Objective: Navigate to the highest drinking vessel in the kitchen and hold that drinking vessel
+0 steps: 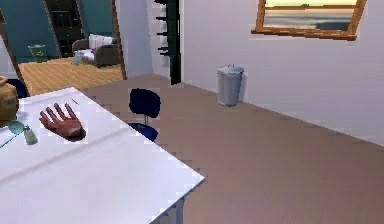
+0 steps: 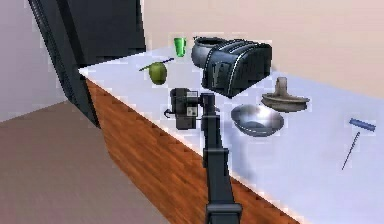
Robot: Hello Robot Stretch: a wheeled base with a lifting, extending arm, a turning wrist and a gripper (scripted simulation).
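A small green cup (image 2: 180, 45) stands at the far end of the pale countertop (image 2: 300, 165) in the arm side view, left of a dark kettle (image 2: 207, 48). The dark arm (image 2: 218, 170) rises from the bottom edge over the counter's front edge. My gripper (image 2: 181, 106) is a dark shape above the counter's near edge, between a green apple (image 2: 157, 72) and a metal bowl (image 2: 257, 121). I cannot tell whether it holds anything. The green cup lies well beyond the gripper, farther out on the counter.
A black toaster (image 2: 236, 66), a stacked dish (image 2: 283, 98) and a long-handled tool (image 2: 354, 140) share the counter; a dark fridge (image 2: 85, 45) stands at its left. The forward view has a white table (image 1: 100, 180) with a hand sculpture (image 1: 62, 122), a blue chair (image 1: 145, 105), a bin (image 1: 230, 85) and open brown floor.
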